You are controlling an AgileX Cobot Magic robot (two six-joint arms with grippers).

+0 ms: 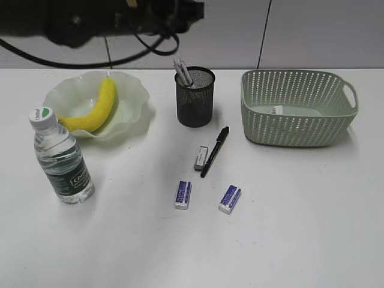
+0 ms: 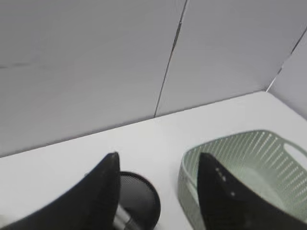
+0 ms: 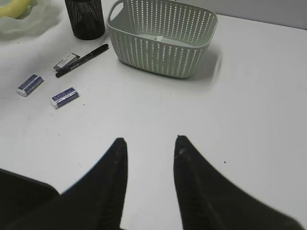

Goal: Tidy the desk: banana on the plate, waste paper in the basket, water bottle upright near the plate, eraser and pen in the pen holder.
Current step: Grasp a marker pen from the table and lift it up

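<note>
The banana [image 1: 99,108] lies in the wavy green plate [image 1: 135,87] at the back left. In front of the plate the water bottle [image 1: 60,159] stands upright. A black pen [image 1: 215,151] lies on the desk beside three erasers [image 1: 201,157] [image 1: 183,194] [image 1: 230,198]. The mesh pen holder [image 1: 195,99] has pale pens [image 1: 183,72] in it. A small white scrap [image 1: 276,110] lies in the basket [image 1: 297,129]. My left gripper [image 2: 158,160] hangs open and empty above the pen holder [image 2: 141,191]. My right gripper [image 3: 150,140] stands open over bare desk.
The dark left arm [image 1: 90,21] crosses the top of the exterior view, trailing a cable. Grey wall panels stand behind the desk. From the right wrist, the basket [image 3: 163,52], the pen [image 3: 81,60] and the erasers [image 3: 64,96] lie ahead and to the left.
</note>
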